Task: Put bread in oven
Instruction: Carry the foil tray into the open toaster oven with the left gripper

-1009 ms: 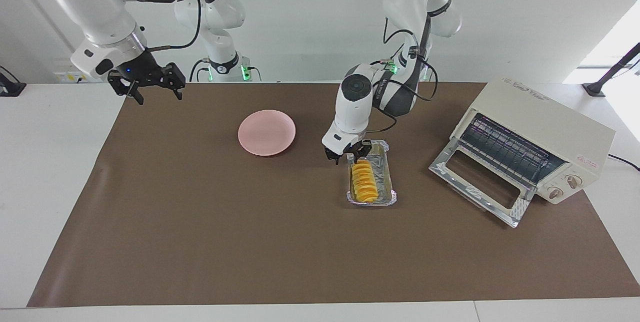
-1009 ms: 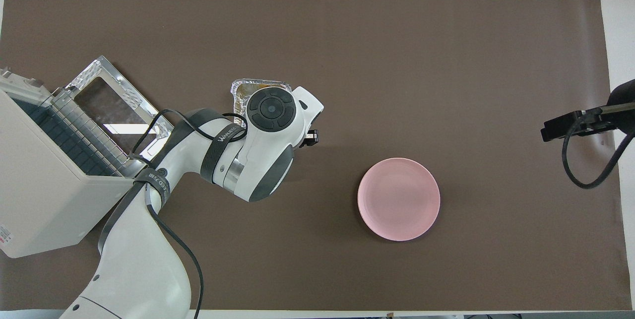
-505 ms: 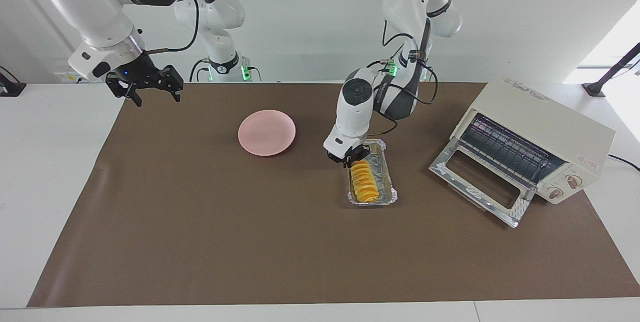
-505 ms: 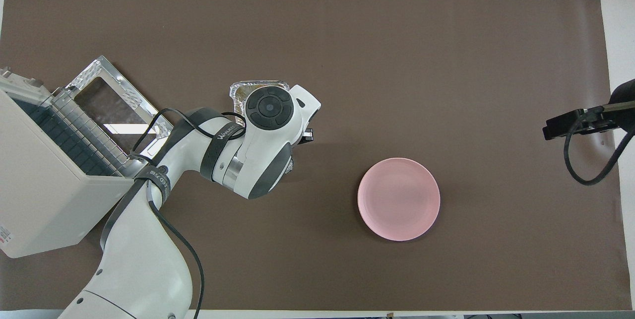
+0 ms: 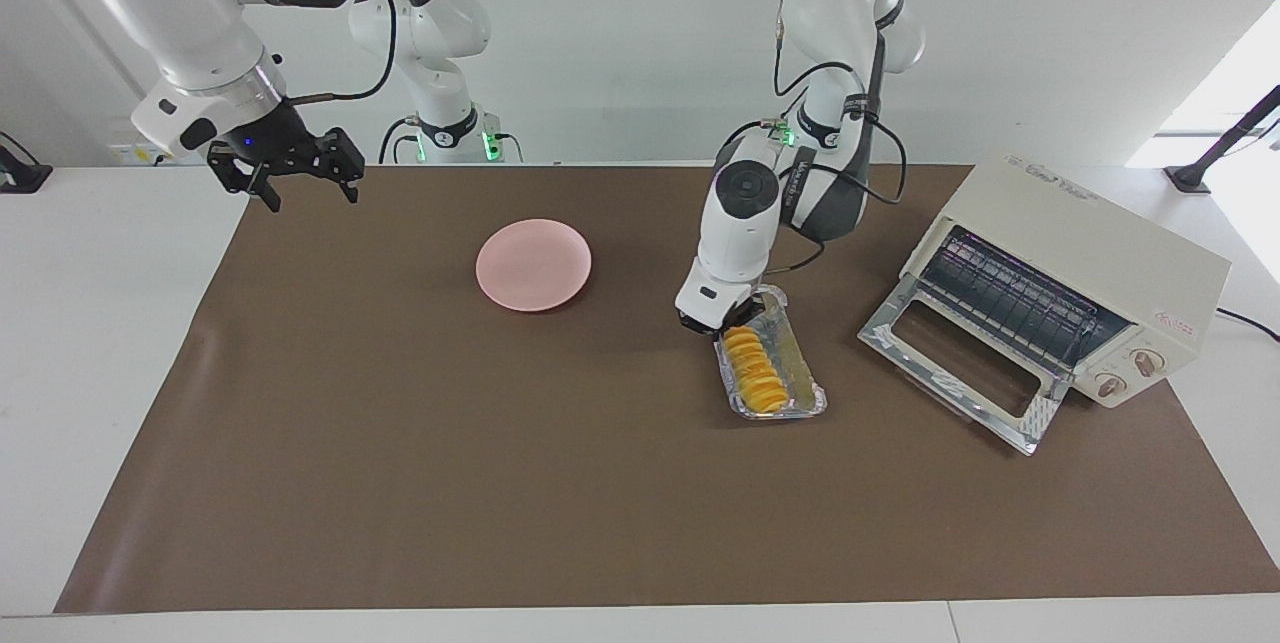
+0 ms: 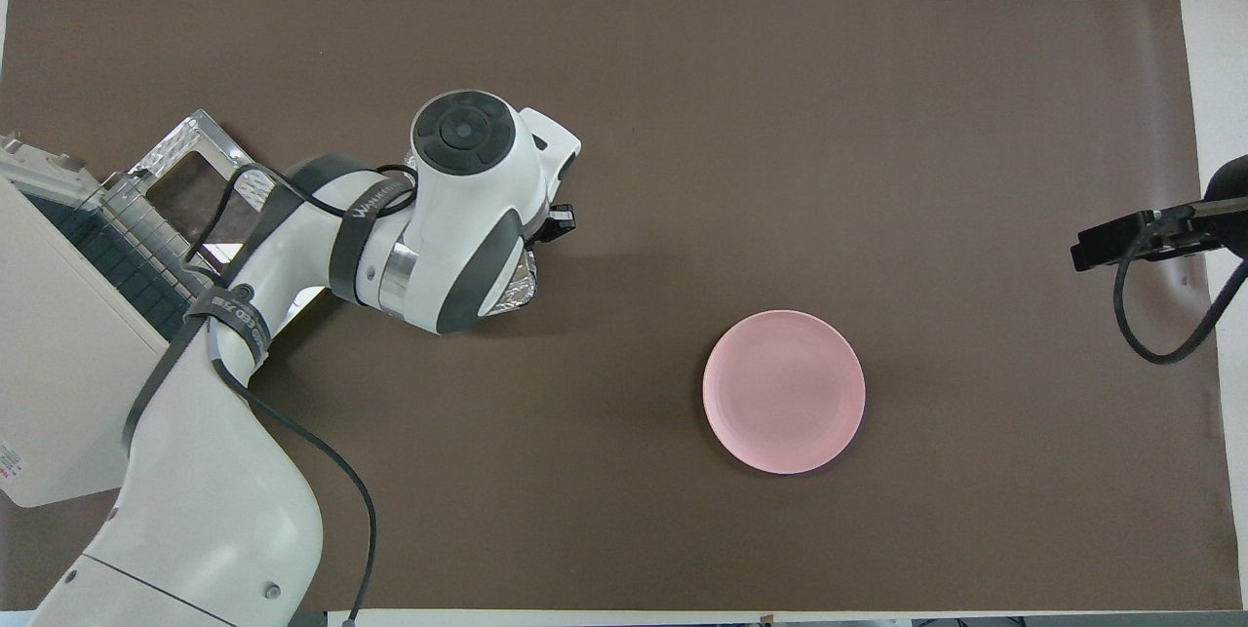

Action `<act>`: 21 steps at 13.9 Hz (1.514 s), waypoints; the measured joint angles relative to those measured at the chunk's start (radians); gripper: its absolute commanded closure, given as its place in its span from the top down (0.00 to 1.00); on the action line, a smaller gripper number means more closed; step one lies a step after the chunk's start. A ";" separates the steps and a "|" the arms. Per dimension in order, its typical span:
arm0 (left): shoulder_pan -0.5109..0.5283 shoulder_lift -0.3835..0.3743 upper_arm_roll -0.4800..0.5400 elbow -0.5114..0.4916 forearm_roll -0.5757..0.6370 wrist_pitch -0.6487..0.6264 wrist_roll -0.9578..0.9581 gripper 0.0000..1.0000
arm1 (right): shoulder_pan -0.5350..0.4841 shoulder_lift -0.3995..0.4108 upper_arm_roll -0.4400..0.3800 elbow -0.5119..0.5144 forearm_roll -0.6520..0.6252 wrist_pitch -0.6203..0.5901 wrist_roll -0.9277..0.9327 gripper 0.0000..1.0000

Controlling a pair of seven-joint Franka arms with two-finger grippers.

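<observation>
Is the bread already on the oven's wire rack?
No: in the facing view the bread lies in the foil tray on the mat beside the oven, whose door hangs open with its rack bare.

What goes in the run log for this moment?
left gripper: shut on foil tray | bread: in tray | oven: open | right gripper: open, waiting

One small elongated yellow-orange ridged loaf of bread [image 5: 755,379] lies in one crinkled silver foil tray [image 5: 800,375], just under the left gripper [image 5: 722,325]. One boxy cream-white toaster oven [image 5: 1075,278] with its glass door down and two round knobs [image 5: 1128,372] stands to that gripper's side, away from the right gripper [image 5: 295,179]. One round pink plate [image 5: 533,264] sits between the two grippers. One brown mat [image 5: 500,483] covers the table under both
</observation>
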 measured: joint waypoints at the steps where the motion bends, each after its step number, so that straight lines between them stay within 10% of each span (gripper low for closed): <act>1: 0.048 0.022 0.002 0.080 0.000 -0.064 0.001 0.00 | 0.000 0.000 0.000 0.000 0.000 0.000 0.000 1.00; 6: 0.187 0.087 0.101 0.278 0.036 -0.230 0.016 0.00 | 0.000 0.000 0.000 0.000 0.000 0.000 0.000 1.00; 21: 0.183 0.095 0.355 0.205 0.066 -0.384 -0.084 0.00 | 0.002 -0.001 0.009 0.000 0.000 -0.011 0.000 1.00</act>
